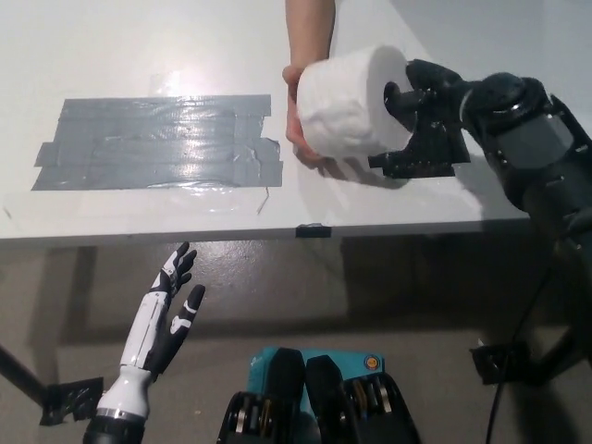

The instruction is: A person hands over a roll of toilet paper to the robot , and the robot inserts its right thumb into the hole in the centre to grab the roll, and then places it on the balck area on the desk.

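A white toilet paper roll (347, 109) is lying on its side at about one o'clock over the white counter (139, 46). The black right hand (427, 118) is clamping onto its open end, one digit in the core hole. A person's hand (303, 129) is cupping the roll's other end. The grey-black taped area (153, 143) is lying at ten o'clock. The white left hand (166, 314) is hanging at seven o'clock, fingers spread, holding nothing.

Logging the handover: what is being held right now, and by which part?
The toilet paper roll: the black right robot hand grips its end at the centre hole, the person's hand cups its far side.
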### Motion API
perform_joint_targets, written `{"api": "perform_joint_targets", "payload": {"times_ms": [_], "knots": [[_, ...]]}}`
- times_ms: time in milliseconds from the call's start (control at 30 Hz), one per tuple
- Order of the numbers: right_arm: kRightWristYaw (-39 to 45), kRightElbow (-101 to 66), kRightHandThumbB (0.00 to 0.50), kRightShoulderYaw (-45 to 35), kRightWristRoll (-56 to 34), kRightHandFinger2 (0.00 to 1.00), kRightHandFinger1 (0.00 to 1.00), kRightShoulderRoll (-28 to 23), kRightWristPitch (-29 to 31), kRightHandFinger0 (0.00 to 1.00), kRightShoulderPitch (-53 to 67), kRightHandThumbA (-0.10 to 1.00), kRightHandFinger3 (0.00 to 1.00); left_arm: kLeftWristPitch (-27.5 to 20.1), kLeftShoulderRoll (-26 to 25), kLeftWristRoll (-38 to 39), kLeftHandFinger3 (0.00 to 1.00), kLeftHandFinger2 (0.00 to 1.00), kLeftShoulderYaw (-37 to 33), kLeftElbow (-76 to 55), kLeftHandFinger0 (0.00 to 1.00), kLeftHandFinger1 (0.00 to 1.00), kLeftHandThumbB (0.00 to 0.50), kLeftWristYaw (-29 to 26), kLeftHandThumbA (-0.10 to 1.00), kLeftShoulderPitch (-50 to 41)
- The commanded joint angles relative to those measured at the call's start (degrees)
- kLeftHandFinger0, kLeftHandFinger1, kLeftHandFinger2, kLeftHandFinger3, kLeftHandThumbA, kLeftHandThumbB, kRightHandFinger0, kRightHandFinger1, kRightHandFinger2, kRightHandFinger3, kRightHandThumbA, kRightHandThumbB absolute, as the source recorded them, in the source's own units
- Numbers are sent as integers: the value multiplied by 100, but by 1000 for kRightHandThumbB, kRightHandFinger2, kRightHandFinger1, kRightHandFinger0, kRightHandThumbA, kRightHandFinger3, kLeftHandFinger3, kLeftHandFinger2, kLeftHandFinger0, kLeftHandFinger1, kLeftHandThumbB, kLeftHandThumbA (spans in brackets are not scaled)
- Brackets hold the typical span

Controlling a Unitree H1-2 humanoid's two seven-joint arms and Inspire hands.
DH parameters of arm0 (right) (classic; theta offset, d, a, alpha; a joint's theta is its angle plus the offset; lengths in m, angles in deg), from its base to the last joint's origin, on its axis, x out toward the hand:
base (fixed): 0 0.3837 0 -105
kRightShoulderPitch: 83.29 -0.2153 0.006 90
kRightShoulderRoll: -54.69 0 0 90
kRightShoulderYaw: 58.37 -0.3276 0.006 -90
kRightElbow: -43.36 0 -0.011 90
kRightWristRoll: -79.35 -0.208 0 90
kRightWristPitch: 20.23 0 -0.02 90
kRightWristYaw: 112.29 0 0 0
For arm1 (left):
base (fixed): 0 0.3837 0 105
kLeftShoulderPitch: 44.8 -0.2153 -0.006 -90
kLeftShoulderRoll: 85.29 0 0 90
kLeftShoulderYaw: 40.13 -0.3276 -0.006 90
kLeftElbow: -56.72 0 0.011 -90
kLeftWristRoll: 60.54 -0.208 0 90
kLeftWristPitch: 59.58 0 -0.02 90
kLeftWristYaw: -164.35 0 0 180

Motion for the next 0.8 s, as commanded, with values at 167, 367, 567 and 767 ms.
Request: {"api": "perform_joint_targets", "payload": {"times_ms": [167, 367, 567, 767], "knots": [[159, 4, 141, -2308, -2167, 868, 406, -120, -833, 0, -320, -100, 1000, -224, -58, 1, 1000, 1000, -1, -18, 1000, 1000, 127, 0, 904, 117], [120, -51, 150, -2713, -2176, 867, 398, -222, -862, 0, -372, -100, 1000, -223, -47, 4, 1000, 1000, 5, 13, 1000, 1000, 154, -14, 913, 122], [261, -119, 117, -2745, -2144, 910, 441, -521, -1069, 0, -502, -100, 1000, -254, -68, -37, 1000, 1000, -9, 17, 1000, 1000, 120, -16, 899, 100], [317, -218, 81, -2376, -1953, 972, 441, -861, -1228, 0, -599, -100, 1000, -181, -49, -50, 1000, 1000, 5, -13, 1000, 1000, 156, -40, 925, 65]]}}
